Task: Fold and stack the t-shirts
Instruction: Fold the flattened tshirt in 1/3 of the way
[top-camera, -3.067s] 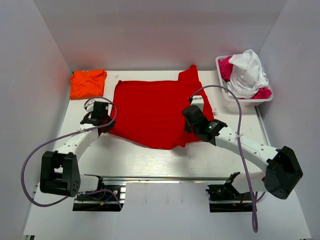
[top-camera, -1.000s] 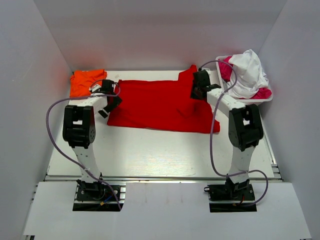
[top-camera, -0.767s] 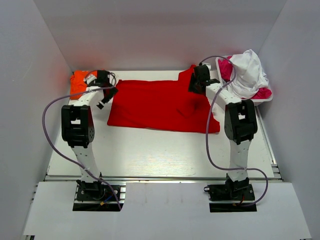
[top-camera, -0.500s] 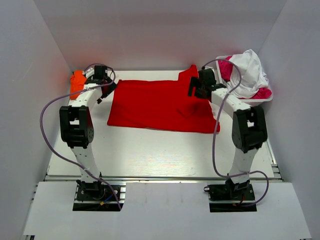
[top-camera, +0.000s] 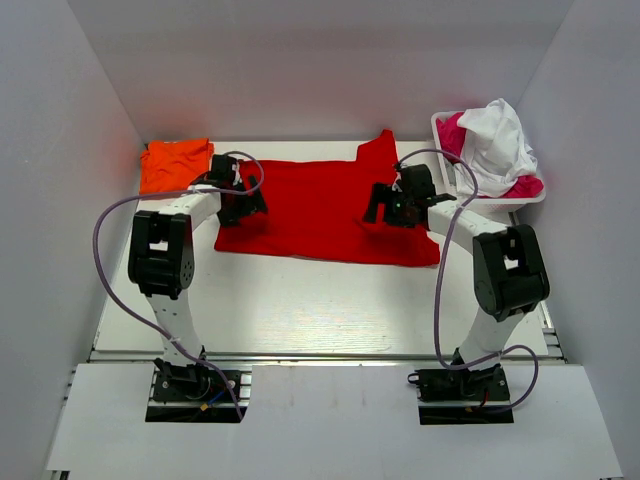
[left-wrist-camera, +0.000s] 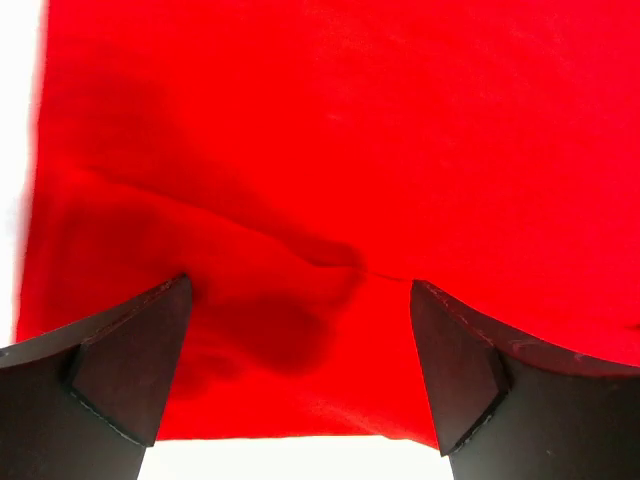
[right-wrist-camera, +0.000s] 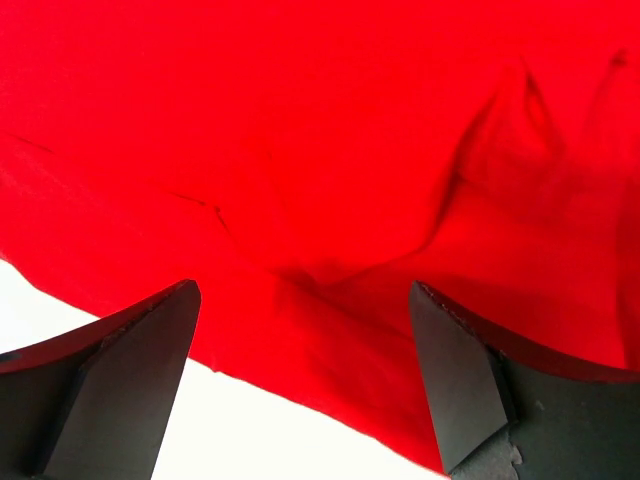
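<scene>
Top external cam has the red shirt (top-camera: 320, 212) lying as a wide band across the far half of the table (top-camera: 320, 310), with one sleeve poking toward the back wall on its right side. The orange shirt (top-camera: 175, 165) sits in the far left corner, just off the red one's left end. My left arm covers the gap, so I can't tell whether the two touch.

Both arms are stretched out over the red shirt. The left gripper (top-camera: 243, 207) is over its left end and the right gripper (top-camera: 378, 210) is over its right part, well apart from each other.

On the left wrist cam the fingers (left-wrist-camera: 130, 360) are spread wide with nothing pinched, just red cloth below and a small wrinkle between them. White table shows along the shirt's edge at the bottom and the left of that view.

Same deal on the right wrist cam: fingers (right-wrist-camera: 120, 370) spread wide and nothing held. The cloth is more rumpled there, with a raised fold to the upper right, and the shirt's edge runs diagonally past bare table at the lower left. From either wrist cam I honestly can't tell if the tips are touching the fabric or hanging just above it.

Far right corner has a basket (top-camera: 437, 125) with white cloth (top-camera: 495, 140) heaped over some pink cloth (top-camera: 452, 135).
</scene>
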